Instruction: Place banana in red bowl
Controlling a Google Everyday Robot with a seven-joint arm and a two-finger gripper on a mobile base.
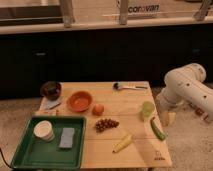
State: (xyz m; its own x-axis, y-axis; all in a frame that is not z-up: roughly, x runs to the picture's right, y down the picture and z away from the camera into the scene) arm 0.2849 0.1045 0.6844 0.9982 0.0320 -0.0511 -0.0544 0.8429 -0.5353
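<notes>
The banana (pixel 122 143) lies on the wooden table (pixel 135 100) near its front edge, right of centre. The red bowl (pixel 79 101) sits at the table's back left and looks empty. My gripper (pixel 167 117) hangs off the white arm (pixel 182 85) at the table's right edge, beside the green cup. It is up and to the right of the banana, apart from it, and far from the bowl.
A dark bowl (pixel 50 89) stands behind the red bowl. An orange fruit (pixel 98 109), grapes (pixel 106 124), a green cup (pixel 147 109), a green cucumber (pixel 157 128) and a brush (pixel 127 87) lie on the table. A green tray (pixel 45 154) at front left holds a white cup (pixel 44 130) and a blue sponge (pixel 67 137).
</notes>
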